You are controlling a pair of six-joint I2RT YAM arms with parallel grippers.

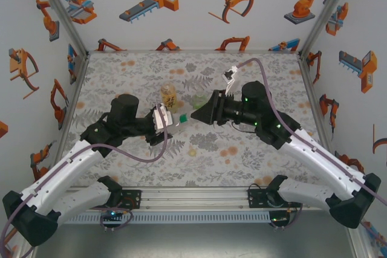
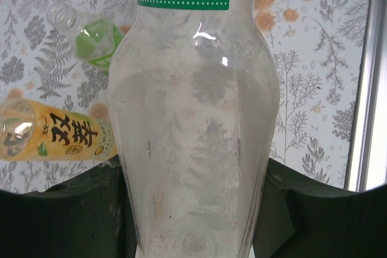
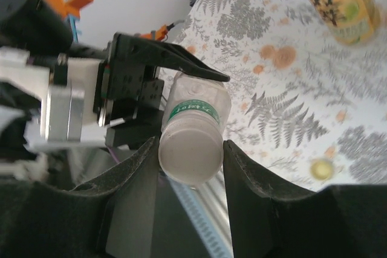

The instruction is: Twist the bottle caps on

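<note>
Top view: your left gripper (image 1: 164, 119) sits left of centre, clamped on the slim green-label bottle (image 1: 181, 118). The bottle is tilted, cap end higher, with its long axis running left-right across the frame. The right gripper (image 1: 196, 114) faces it head-on from the right, at the bottle's neck end, so the two grippers meet nose to nose. The amber bottle (image 1: 169, 96) and the green-tinted bottle (image 1: 196, 101) stand on the table (image 1: 121, 70) just above them in the frame, with neither gripper on them.

Left wrist view: the slim bottle fills the centre, its body pinched between the two dark fingers at the bottom corners, label end pointing up-frame away from the camera. The green-tinted bottle is at upper left with a bare, uncapped neck. The amber bottle is at mid left, and you can't tell whether it is capped.

Right wrist view: the whitish cap (image 3: 190, 155) sits at lower centre between the right fingers, which are closed on its sides. The slim bottle runs straight away behind it into the left gripper's jaws. Cap and bottle look coaxial, with the wrist in line with them. That alignment is what the twist depends on, so you turn about the bottle's axis while the left gripper holds. How far the cap is threaded on can't be seen. The pale yellow cap (image 3: 320, 168) lies loose on the table at right, well apart.
</note>
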